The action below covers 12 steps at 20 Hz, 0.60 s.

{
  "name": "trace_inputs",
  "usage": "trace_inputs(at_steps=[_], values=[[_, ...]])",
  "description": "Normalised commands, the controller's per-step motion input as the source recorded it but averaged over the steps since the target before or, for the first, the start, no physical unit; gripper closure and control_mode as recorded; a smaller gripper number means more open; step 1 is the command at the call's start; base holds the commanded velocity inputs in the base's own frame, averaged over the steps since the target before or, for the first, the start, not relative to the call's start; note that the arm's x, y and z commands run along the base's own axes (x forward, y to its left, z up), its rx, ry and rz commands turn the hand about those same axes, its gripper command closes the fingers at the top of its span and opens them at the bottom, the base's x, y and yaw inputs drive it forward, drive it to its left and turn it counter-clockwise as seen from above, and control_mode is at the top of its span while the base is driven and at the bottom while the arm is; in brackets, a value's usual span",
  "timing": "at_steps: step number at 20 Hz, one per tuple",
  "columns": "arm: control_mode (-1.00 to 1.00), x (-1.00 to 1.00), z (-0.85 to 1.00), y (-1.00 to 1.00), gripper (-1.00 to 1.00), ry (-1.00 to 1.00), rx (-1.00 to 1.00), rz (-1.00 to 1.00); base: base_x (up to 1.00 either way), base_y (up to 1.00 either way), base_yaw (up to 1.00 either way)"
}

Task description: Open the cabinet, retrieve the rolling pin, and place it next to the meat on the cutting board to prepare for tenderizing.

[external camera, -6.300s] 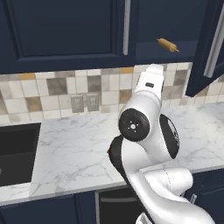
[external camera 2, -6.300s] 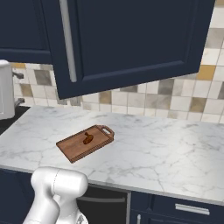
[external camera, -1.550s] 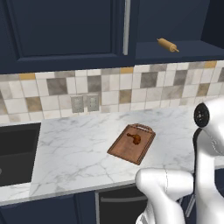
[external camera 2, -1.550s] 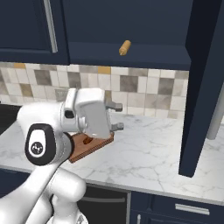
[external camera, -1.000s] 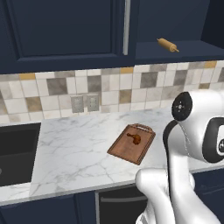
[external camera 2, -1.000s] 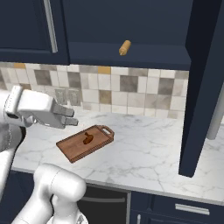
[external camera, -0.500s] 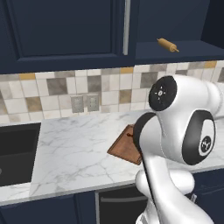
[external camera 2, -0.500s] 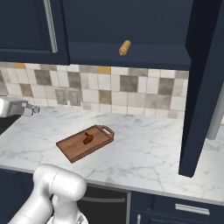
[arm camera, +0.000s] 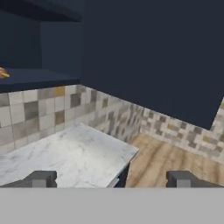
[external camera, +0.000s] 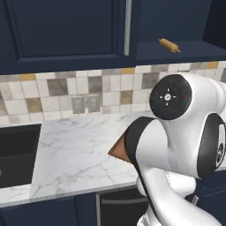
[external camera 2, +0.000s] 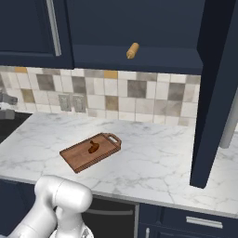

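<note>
The cabinet (external camera 2: 218,88) stood open, but my jaws (arm camera: 111,178) gaped empty, the pin (external camera 2: 132,50) unfetched from its shelf, the meat (external camera 2: 93,148) waiting alone on the board (external camera 2: 76,158).

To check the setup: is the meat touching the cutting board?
Touching. The right base view shows the meat lying flat on the cutting board, no gap.

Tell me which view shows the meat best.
The right base view: the meat lies in plain sight on the cutting board. In the left base view the arm covers it, leaving just a board corner. The hand view faces the cabinet instead.
</note>
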Motion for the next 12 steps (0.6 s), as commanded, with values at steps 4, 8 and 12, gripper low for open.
trace_inputs(at_steps=[4, 8, 12], values=[[-1.00, 0.00, 0.06, 0.00, -1.00, -0.24, 0.00, 0.07, 0.00, 0.00, 0.00], [-1.00, 0.00, 0.07, 0.00, -1.00, -0.19, 0.02, 0.08, 0.00, 0.00, 0.00], [-1.00, 0.00, 0.15, 0.00, -1.00, -0.20, 0.04, 0.08, 0.00, 0.00, 0.00]])
